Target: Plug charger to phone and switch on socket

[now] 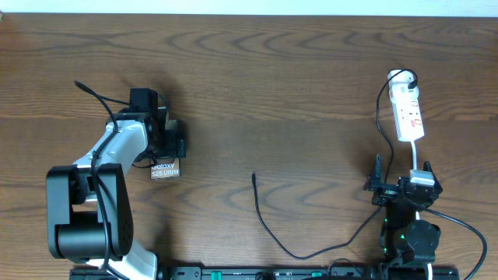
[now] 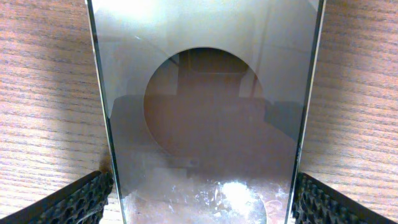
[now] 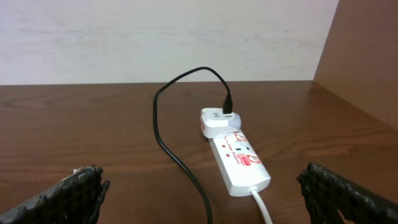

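Brown wood table [image 1: 272, 93] | left claw [image 2: 199, 199] wide open, phone [image 2: 205, 112] between fingers, pointing down | right claw [image 3: 199, 186] wide open, empty | charger [image 1: 268, 225] tip lies right of phone

The left end effector [image 1: 166, 145] reaches forward, fingers spread wide; the right end effector [image 1: 405, 187] sits raised, fingers wide apart.

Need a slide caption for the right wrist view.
Open right fingers frame the white socket, its black charger cable plugged into the adapter on the wooden table.

Left gripper [image 1: 161, 149] straddles the phone [image 1: 165, 169]; charger [image 1: 268, 229] lies apart.
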Robot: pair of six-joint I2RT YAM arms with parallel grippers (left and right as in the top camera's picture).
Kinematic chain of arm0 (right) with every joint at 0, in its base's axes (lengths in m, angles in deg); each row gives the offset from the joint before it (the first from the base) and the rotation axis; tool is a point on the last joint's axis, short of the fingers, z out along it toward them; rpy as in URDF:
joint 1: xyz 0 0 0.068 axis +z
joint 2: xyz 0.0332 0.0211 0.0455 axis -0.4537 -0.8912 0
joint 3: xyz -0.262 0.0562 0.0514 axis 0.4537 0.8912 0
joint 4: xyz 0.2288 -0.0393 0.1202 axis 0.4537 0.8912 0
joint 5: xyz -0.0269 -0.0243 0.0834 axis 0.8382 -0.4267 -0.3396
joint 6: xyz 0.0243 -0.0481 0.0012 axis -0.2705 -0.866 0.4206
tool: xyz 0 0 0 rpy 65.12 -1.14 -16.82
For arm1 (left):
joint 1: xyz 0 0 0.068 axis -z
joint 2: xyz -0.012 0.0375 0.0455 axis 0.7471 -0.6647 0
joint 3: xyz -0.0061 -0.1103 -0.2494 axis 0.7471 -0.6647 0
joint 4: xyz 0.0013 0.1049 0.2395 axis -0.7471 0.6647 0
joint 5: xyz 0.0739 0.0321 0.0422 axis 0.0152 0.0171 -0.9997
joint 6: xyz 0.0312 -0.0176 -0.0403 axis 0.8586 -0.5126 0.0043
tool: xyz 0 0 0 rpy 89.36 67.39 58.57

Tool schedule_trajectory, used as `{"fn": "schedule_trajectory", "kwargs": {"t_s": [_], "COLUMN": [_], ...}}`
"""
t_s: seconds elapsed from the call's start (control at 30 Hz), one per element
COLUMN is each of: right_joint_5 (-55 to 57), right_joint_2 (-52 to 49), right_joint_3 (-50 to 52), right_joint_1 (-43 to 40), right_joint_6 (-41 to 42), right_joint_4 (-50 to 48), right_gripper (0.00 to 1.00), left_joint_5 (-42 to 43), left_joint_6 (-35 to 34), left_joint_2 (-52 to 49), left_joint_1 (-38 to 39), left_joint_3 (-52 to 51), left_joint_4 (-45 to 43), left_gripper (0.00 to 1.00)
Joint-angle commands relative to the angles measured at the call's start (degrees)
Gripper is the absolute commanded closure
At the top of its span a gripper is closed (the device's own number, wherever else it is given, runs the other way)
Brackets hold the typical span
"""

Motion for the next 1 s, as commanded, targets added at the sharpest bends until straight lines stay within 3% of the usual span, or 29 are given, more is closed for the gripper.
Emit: {"fn": "schedule_trajectory", "kwargs": {"t_s": [0.0, 0.57, 0.97], "right_joint_5": [0.4, 0.4, 0.4], "right_joint_2": [0.2, 0.2, 0.2], "right_joint_3": [0.1, 0.1, 0.1], "right_joint_1": [1.0, 1.0, 1.0], "right_joint_6": [-0.4, -0.4, -0.5], "right_joint_4": [0.2, 0.2, 0.2], "right_gripper": [0.01, 0.01, 0.01], "left_joint_5": [3.9, 3.9, 3.9], "left_joint_6": [0.1, 0.1, 0.1], "left_joint_2": [-2.2, -2.2, -2.2], "left_joint_1": [-0.1, -0.1, -0.1], "left_joint_3": [-1.4, -1.4, -1.4], "left_joint_4": [1.0, 1.0, 0.8], "left_gripper": [0.07, 0.17, 0.18]}}
